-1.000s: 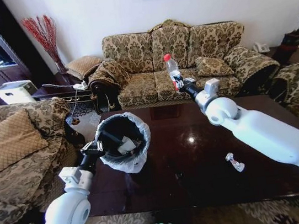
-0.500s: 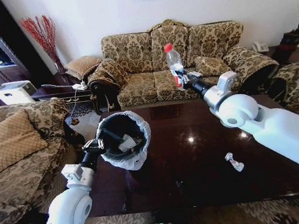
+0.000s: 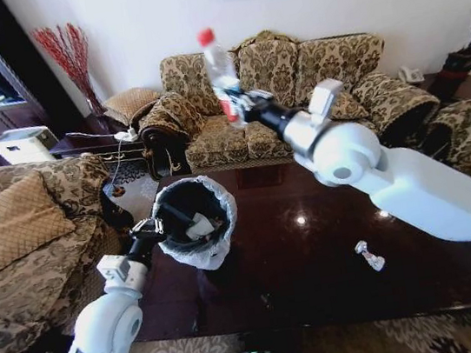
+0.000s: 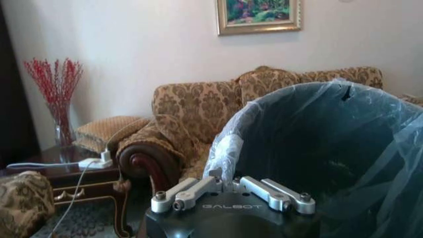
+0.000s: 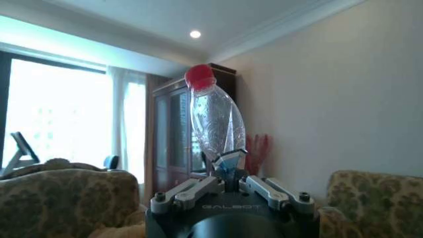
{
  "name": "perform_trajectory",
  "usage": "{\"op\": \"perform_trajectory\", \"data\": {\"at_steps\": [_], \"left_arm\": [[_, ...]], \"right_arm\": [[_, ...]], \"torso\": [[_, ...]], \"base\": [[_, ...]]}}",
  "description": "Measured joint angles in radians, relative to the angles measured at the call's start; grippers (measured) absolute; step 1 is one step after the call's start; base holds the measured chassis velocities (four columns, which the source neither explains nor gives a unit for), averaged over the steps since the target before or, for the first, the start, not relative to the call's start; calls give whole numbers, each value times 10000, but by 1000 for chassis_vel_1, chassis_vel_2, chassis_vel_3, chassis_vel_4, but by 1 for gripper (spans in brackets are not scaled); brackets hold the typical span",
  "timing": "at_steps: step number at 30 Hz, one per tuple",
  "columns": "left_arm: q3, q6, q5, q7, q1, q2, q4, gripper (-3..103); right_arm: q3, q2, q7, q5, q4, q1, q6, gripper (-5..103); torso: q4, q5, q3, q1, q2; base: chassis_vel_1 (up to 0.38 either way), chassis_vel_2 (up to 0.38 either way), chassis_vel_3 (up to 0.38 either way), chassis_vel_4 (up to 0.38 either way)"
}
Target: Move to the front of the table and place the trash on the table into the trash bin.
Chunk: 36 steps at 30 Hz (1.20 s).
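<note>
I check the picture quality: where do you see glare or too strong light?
Head view: a bright ceiling-light reflection on the glossy table. Right wrist view: the window behind the bottle is overexposed, and a ceiling spot shines. Left wrist view: soft, even light, no glare.

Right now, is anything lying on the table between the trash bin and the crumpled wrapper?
No. In the head view, the table between the trash bin and the wrapper is bare, showing only reflections.
</note>
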Motion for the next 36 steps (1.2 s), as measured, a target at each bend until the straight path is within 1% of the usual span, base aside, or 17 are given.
{"op": "perform_trajectory", "data": {"at_steps": [1,2,4,5,8,12,14,16,17,19,21,23,28,29,32,34,36], "left_arm": [[0,0,0,0,0,0,0,1],[12,20,-13,0,-56,56,31,1],[96,134,-164,34,-217,215,126,1],[96,134,-164,34,-217,215,126,1],[206,315,-474,57,-357,381,199,1],[194,450,-773,64,-381,546,258,1],[136,533,-929,65,-381,607,266,1],[4,804,-1313,40,-420,746,278,1],[4,804,-1313,40,-420,746,278,1],[-74,1136,-1727,-109,-634,965,386,1],[-82,1208,-1780,-151,-700,999,414,1],[-85,1472,-2042,-341,-916,1141,485,1],[-103,1661,-2293,-541,-1072,1312,518,1],[-129,1670,-2324,-544,-1075,1339,518,1],[-230,1683,-2388,-581,-1065,1429,478,1],[-231,1683,-2393,-581,-1065,1435,474,1],[-233,1683,-2399,-584,-1065,1445,453,1]], "right_arm": [[0,0,0,0,0,0,0,3],[-176,220,-33,1,-10,90,0,3],[-691,996,-67,11,-108,419,12,3],[-691,996,-67,11,-108,419,12,3],[-1248,1873,-43,64,-316,641,61,3],[-1726,2299,-64,-36,-461,606,121,3],[-1840,2300,-137,-97,-467,521,123,3],[-2005,2121,-380,-250,-431,319,122,3],[-2005,2121,-380,-250,-431,319,122,3],[-2196,1747,-594,-463,-270,10,114,3],[-2220,1675,-600,-482,-226,-58,103,3],[-2310,1491,-613,-600,-113,-264,86,3],[-2433,1305,-554,-892,21,-553,42,3],[-2452,1276,-541,-1012,30,-639,-4,-1],[-2571,1238,-560,-1621,-62,-994,-6,14],[-2589,1234,-560,-1684,-72,-1040,13,14],[-2662,1218,-552,-1834,-128,-1148,72,25]], "torso": [[0,0,0,0,0],[0,0,0,0,0],[0,-3,0,1,0],[0,-3,0,1,0],[2,-4,0,1,0],[2,-4,0,0,0],[2,-3,0,0,0],[2,4,0,0,0],[2,4,0,0,0],[-2,6,0,0,0],[-2,6,0,0,0],[-2,5,0,1,0],[-1,2,0,0,-1],[-1,2,0,0,0],[0,6,0,0,-1],[0,5,0,0,-1],[-1,4,0,0,0]], "base": [[0,0,0,0],[0,0,0,0],[0,0,0,0],[0,0,0,0],[0,0,0,0],[0,0,0,0],[0,0,0,0],[0,0,0,0],[0,0,0,0],[0,0,0,0],[0,0,0,0],[0,0,0,0],[0,0,0,0],[0,0,0,0],[0,0,0,0],[0,0,0,0],[0,0,0,0]]}}
